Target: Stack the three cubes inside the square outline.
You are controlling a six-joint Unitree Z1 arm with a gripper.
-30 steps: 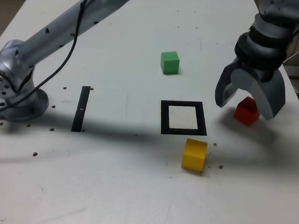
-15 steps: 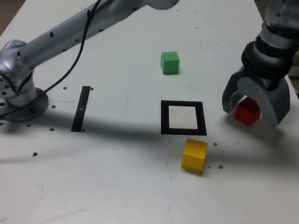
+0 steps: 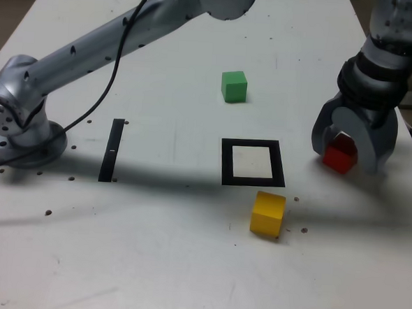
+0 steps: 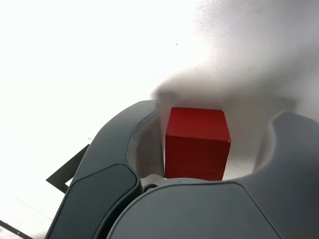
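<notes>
Nearest in the exterior view, the yellow cube [image 3: 267, 213] sits on the white desk [image 3: 150, 263], just in front of the square outline [image 3: 253, 162] and a touch toward that view's right, not overlapping the frame. The outline holds only its white centre; no cube lies inside it. On the exterior view's left, a narrow black strip [image 3: 111, 149] lies beside the arm's base [image 3: 15, 125]. On the right, the gripper [image 3: 352, 151] is down over the red cube [image 3: 340, 154], jaws narrowed either side of it. The wrist view shows the red cube [image 4: 197, 143] between them with a gap on one side, so I can't tell whether it's gripped. Farthest back, the green cube [image 3: 234, 86] stands alone.
</notes>
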